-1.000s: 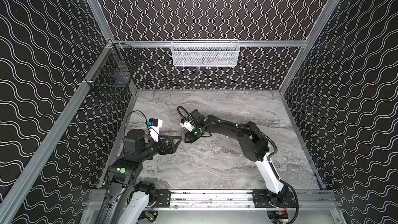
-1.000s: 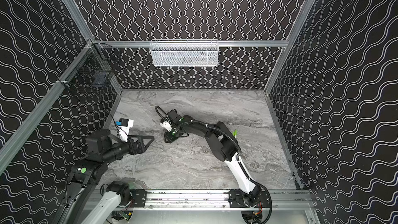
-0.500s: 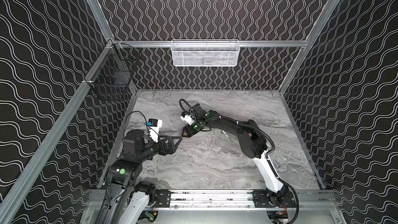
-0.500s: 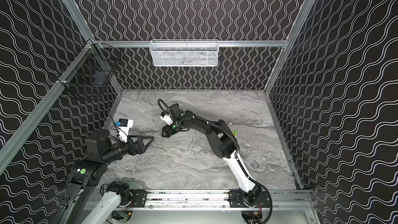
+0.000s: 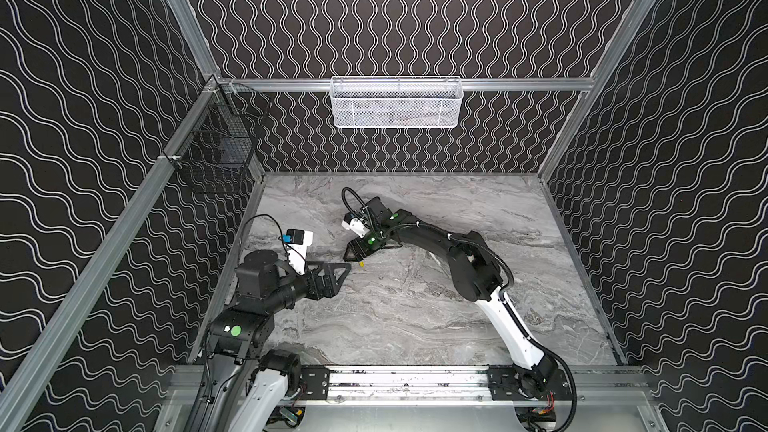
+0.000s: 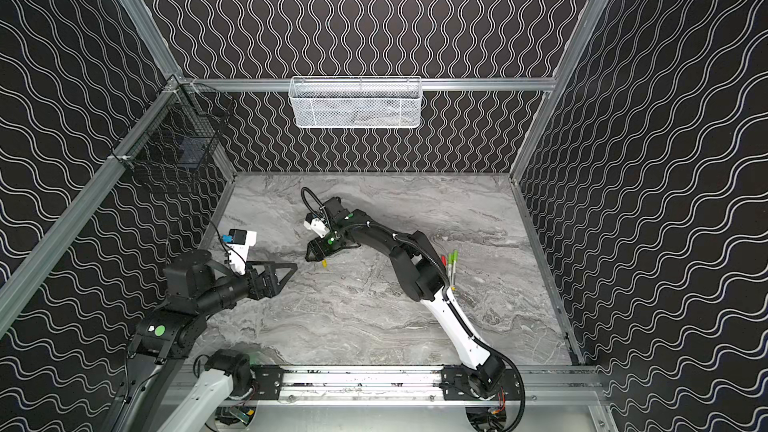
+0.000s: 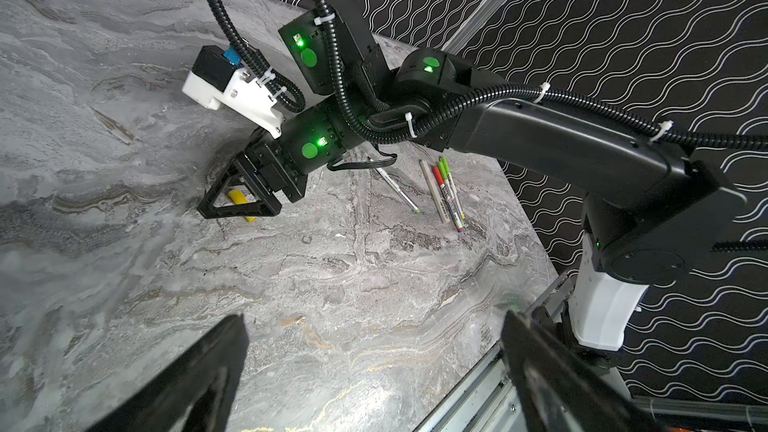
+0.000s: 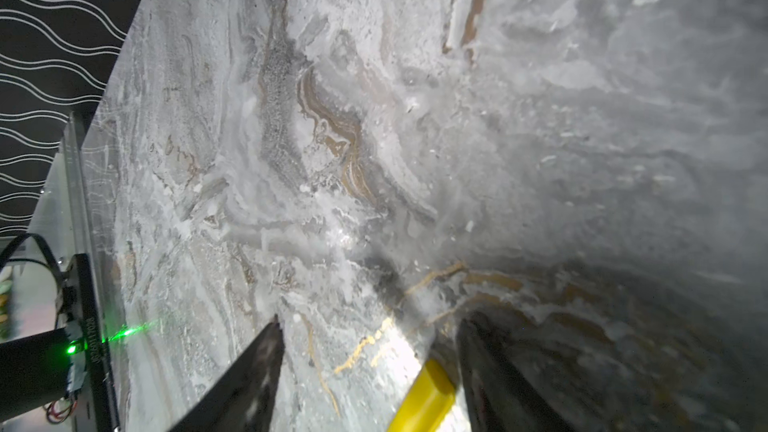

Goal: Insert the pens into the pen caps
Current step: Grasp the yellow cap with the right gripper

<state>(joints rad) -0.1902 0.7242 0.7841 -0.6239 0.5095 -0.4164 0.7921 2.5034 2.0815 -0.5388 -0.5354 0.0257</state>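
Note:
A short yellow pen cap (image 8: 424, 401) lies on the marble table between the fingers of my right gripper (image 8: 372, 322), close beside one finger with a wide gap to the other. The right gripper (image 7: 220, 203) is open and low over the yellow cap (image 7: 241, 203), left of centre in both top views (image 5: 356, 250) (image 6: 316, 252). Several pens (image 7: 444, 193) with red and green ends lie together behind the right arm, also visible in a top view (image 6: 451, 263). One more pen (image 7: 399, 189) lies partly under the arm. My left gripper (image 7: 374, 320) hangs open and empty near the left wall (image 5: 338, 271).
A white mesh basket (image 5: 395, 103) hangs on the back wall and a black wire basket (image 5: 216, 151) on the left wall. An aluminium rail (image 5: 407, 380) runs along the table's front edge. The right arm's elbow (image 6: 415, 276) stands beside the pens.
My right gripper's jaws have spread wider and its wrist has drawn a little toward the back. The left arm has not moved.

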